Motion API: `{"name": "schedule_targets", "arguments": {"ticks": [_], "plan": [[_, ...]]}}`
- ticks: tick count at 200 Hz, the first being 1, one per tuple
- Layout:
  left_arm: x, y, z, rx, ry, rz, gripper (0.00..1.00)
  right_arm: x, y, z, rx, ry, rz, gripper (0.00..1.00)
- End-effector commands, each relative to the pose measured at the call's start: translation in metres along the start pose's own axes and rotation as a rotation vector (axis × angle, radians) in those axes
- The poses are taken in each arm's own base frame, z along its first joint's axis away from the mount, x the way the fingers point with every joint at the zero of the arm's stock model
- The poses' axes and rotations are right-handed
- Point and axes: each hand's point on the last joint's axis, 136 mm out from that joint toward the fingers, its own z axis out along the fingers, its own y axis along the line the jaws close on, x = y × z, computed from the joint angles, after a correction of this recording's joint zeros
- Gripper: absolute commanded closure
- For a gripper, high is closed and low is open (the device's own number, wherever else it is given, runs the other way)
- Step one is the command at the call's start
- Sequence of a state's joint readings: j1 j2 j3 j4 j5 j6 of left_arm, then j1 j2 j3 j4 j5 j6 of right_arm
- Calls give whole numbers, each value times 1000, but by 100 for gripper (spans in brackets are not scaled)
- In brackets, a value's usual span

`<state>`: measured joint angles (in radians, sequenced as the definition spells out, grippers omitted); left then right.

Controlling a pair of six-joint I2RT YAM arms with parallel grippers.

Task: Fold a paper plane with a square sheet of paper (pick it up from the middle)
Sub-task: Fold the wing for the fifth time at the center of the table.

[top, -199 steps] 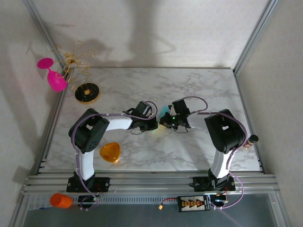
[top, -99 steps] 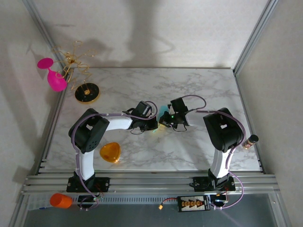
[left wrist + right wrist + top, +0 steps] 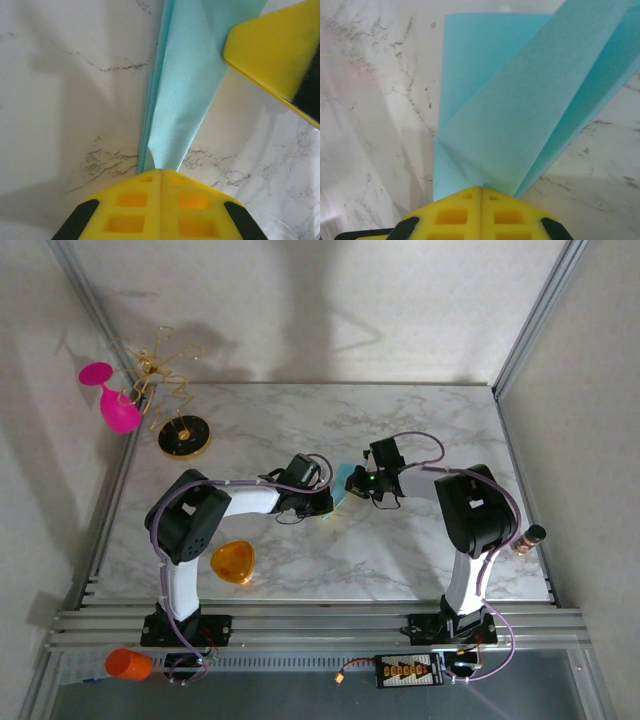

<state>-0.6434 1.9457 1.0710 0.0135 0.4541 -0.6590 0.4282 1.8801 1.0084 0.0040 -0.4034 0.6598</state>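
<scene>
The square sheet of paper (image 3: 343,483) is teal and folded into a narrow, layered paper plane shape, held between both grippers at mid-table. My left gripper (image 3: 327,504) is shut on its pointed end; in the left wrist view the paper (image 3: 187,85) runs up out of the closed yellow fingertips (image 3: 160,171). My right gripper (image 3: 353,489) is shut on the other side; in the right wrist view the folded layers (image 3: 520,105) fan up from its closed tips (image 3: 481,188). One of the right gripper's yellow fingers (image 3: 272,52) shows against the paper in the left wrist view.
An orange rounded-triangle piece (image 3: 233,562) lies near the left arm's base. A pink glass (image 3: 112,400) and a gold wire stand on a black base (image 3: 184,437) sit at the far left. An orange cup (image 3: 128,664) rests on the front rail, a small bottle (image 3: 530,537) at the right edge.
The right gripper has swung slightly farther back and to the right, turning with the paper in its grip. The left arm has stayed still, shut on the paper.
</scene>
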Motion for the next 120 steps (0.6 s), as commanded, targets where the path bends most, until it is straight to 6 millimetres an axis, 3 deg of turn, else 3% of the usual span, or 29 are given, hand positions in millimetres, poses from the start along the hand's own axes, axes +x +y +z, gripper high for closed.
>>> {"name": "schedule_targets", "arguments": {"ticks": [1,42,77,120], "plan": [[15,29,2,-109,51,-31,100,-5,26,-17,-71,-31,-84,97],[14,28,2,-107,49,-31,100,22,21,1,-54,56,-58,97],[13,25,1,-99,46,-31,100,30,19,13,-50,95,-48,97],[6,13,-6,-69,30,-19,100,41,-7,24,39,139,-20,97]]}}
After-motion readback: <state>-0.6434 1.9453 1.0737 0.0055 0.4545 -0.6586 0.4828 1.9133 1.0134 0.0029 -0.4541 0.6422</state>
